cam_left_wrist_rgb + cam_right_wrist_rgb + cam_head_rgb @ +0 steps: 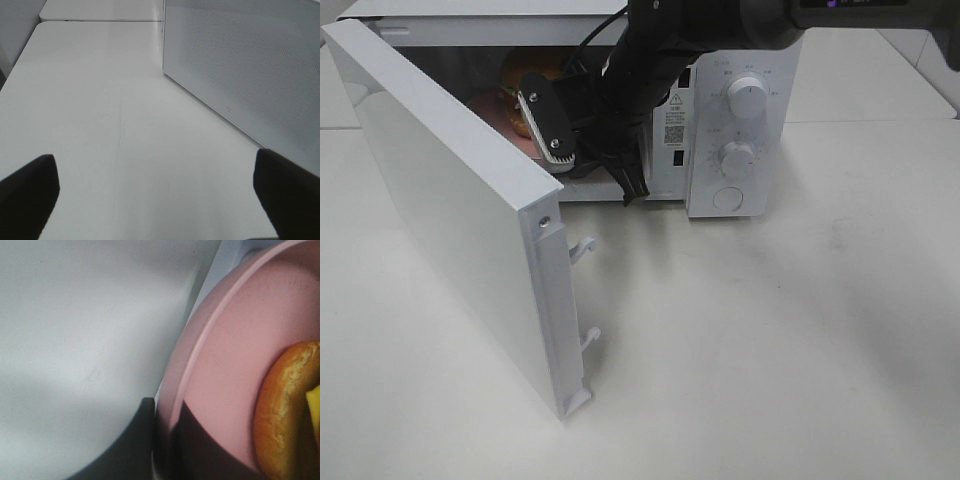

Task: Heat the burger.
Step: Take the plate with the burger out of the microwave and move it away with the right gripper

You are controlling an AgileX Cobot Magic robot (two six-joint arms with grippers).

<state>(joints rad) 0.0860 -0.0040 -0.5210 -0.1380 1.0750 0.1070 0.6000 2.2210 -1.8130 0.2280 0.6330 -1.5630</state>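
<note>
A: From up high, what to spot?

B: Right tool (585,165) just inside the microwave (720,120), door (450,210) swung wide open. Burger (520,75) in the oven, just past the tool tips, on a pink plate (485,105).

A: And by the left arm's camera?

B: Only bare table (100,100) and the outside of the door (250,65). Left tool (160,200) spread wide, pinching nothing. No burger here, so well away from it.

A: By the right arm's camera?

B: Very close up. Two dark fingers (130,440) pressed on the rim of the pink plate (200,340), one on each side, so pinching the plate. Burger (285,410) on the plate, a bit further in from the rim, not touching the tool.

A: So which arm is nearer the burger?

B: Right one, by a lot. Likely next: keep hold of the rim and pull the plate out the doorway. Then probably time to shut the door, left arm nearer for that.
</note>
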